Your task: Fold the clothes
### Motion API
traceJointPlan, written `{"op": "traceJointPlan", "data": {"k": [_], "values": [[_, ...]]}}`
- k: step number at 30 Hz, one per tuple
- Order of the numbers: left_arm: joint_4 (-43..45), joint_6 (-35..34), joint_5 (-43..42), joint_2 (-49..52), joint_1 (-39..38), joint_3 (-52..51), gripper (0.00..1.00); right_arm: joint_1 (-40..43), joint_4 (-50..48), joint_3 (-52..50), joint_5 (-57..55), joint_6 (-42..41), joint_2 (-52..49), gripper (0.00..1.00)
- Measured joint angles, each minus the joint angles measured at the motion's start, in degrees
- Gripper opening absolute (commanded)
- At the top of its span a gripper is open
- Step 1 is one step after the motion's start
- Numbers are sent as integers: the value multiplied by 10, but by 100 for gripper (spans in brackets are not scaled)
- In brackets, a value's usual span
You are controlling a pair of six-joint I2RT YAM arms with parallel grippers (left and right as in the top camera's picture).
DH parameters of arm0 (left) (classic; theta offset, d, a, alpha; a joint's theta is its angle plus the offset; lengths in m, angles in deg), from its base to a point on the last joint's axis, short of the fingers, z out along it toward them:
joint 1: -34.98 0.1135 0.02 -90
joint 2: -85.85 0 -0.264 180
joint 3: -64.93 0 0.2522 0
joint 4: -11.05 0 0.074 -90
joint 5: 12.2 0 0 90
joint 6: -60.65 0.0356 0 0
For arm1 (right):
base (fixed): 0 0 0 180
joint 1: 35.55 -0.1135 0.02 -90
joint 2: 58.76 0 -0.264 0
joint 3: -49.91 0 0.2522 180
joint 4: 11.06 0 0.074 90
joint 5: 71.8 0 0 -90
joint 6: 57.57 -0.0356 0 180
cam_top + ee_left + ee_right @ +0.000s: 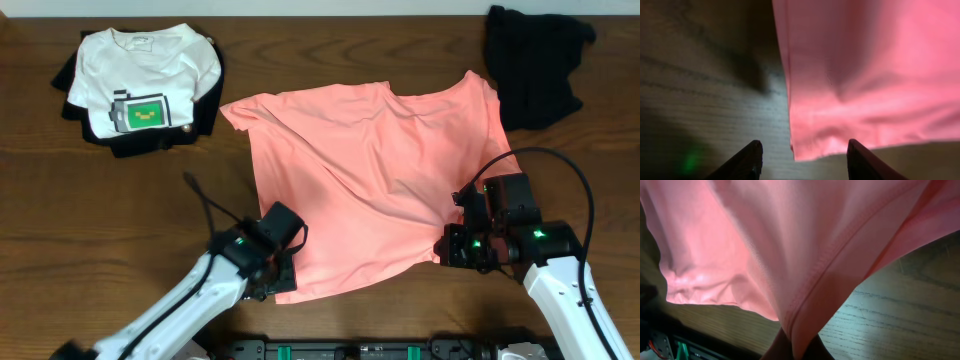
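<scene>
- At about 10 o'clock on the table, a folded white shirt with a green picture on it lies on top of some folded dark clothes.
- The left hand is at about 7 o'clock, at the near left corner of the pink shirt.
- In the left wrist view this hand is open. Its two fingers stand apart, one on each side of the corner of the pink shirt, and the corner lies flat on the wood.
- The pink shirt is spread in the middle of the table with many wrinkles, its plain side up. One sleeve points to 11 o'clock and the other to 1 o'clock.
- The right hand is at about 4 o'clock, at the near right edge of the shirt.
- In the right wrist view this hand is closed on a stitched edge of the pink shirt, and the cloth rises from it in folds.
- At about 1 o'clock, a crumpled black heap of clothing lies just beside the right sleeve.
</scene>
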Motion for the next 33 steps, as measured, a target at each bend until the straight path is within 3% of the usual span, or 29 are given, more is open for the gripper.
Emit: {"op": "traceJointPlan", "data": {"k": [8, 24, 30, 33], "values": [[1, -9, -24, 99, -1, 0, 55, 0, 1, 0, -3, 0, 0, 1], [38, 9, -114, 108, -2, 0, 54, 0, 9, 0, -13, 0, 0, 1], [56, 19, -123, 108, -2, 0, 33, 0, 10, 0, -13, 0, 0, 1], [59, 23, -125, 108, -5, 0, 31, 0, 10, 0, -13, 0, 0, 1]]}}
